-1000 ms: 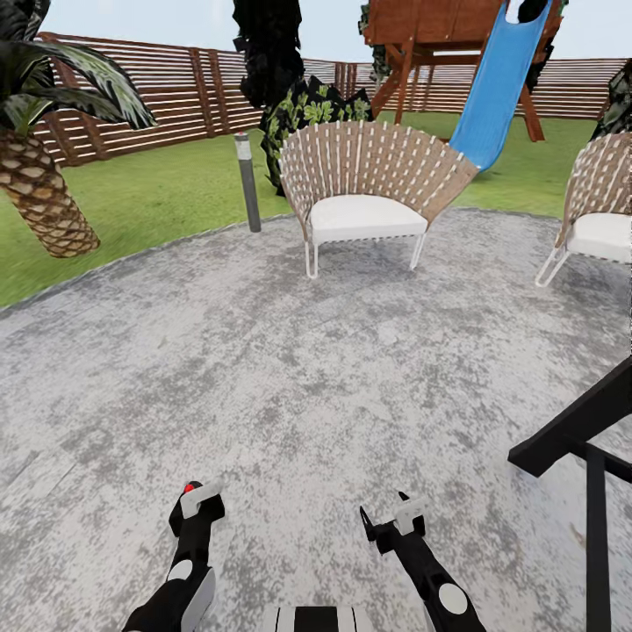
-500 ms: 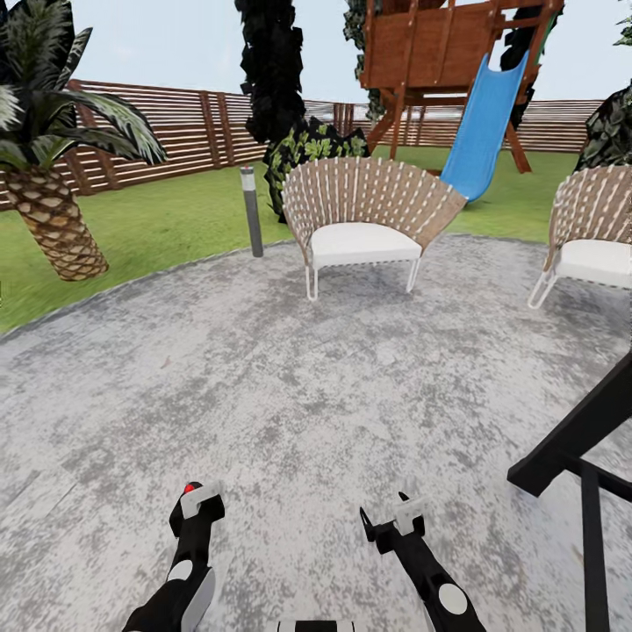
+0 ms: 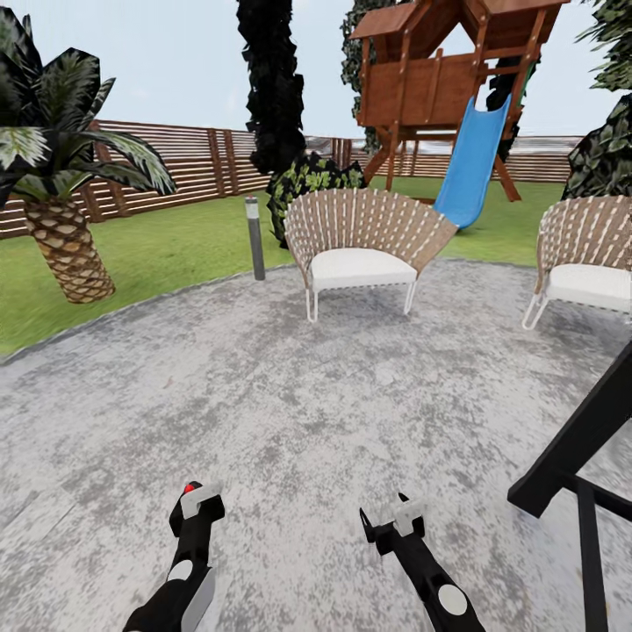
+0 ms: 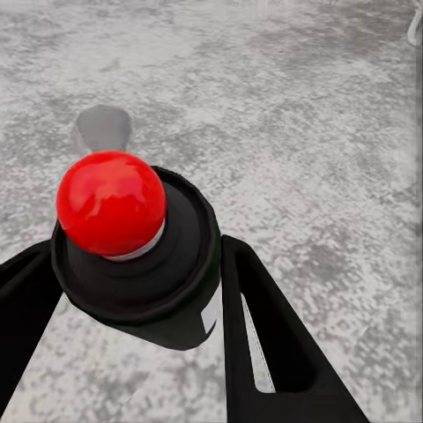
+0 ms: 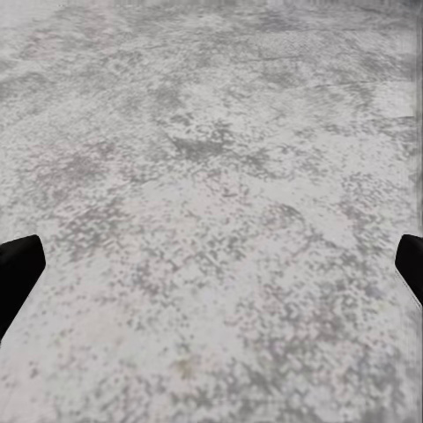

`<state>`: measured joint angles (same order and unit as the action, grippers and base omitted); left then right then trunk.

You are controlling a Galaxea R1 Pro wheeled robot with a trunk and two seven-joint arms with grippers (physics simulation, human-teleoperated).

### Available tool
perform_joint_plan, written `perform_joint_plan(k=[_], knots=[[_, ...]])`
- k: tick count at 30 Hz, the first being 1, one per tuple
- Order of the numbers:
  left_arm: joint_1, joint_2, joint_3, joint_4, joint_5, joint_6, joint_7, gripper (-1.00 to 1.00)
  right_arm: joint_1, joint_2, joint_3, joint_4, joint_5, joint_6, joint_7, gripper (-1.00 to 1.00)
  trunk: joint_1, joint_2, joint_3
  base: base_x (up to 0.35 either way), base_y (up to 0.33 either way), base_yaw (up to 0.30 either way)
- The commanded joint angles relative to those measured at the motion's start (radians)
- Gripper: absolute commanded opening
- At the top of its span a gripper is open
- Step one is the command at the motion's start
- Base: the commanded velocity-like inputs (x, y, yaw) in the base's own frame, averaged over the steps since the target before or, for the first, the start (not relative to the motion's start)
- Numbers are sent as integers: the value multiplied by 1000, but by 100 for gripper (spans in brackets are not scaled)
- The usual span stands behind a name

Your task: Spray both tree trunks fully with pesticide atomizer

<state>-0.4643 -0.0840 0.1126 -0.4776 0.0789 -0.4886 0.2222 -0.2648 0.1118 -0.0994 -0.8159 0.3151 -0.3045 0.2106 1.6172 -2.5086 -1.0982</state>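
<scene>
The pesticide atomizer sits between the two black fingers of the left gripper, which are pressed against its dark body on both sides, so the bottle is already off the floor and carried. Its red top points up toward the wrist camera, and I judge that it is held this way so the spray can leave forward without hitting the fingers. In the head view the same red spot shows at the tip of the left arm, low and close to the robot's body, which seems a safe way to carry a small bottle while the base travels. The right gripper is spread wide and holds nothing; in its wrist view one dark fingertip shows at each edge, with grey paving between them. Ahead stand two woven chairs, a short lamp post, a scaly palm, the wooden fence and a playset with a blue slide. The slim grey trunks to be sprayed I cannot find from here, so the robot probably must drive on to reach them.
</scene>
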Motion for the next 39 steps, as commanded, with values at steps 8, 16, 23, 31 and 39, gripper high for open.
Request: perform_joint_plan(k=[8, 16, 23, 31, 39], knots=[[0, -1, 1, 1, 8, -5, -3, -100, -1, 2, -7, 0, 7, -4, 9, 100, -4, 2, 43, 0, 0, 0], [0, -2, 1, 1, 8, -8, -3, -100, -1, 2, -7, 1, 7, -4, 9, 100, -5, 2, 65, 0, 0, 0], [1, -1, 1, -1, 7, -11, -3, -100, -1, 2, -7, 1, 7, -4, 9, 100, -5, 2, 65, 0, 49, 0], [1, -2, 1, -1, 7, -13, -3, -100, -1, 2, -7, 1, 7, -4, 9, 100, -5, 2, 66, 0, 283, 0], [1, -1, 1, -1, 7, -14, -4, -100, -1, 2, -6, 3, 7, -4, 9, 100, -5, 2, 66, 0, 306, 0]])
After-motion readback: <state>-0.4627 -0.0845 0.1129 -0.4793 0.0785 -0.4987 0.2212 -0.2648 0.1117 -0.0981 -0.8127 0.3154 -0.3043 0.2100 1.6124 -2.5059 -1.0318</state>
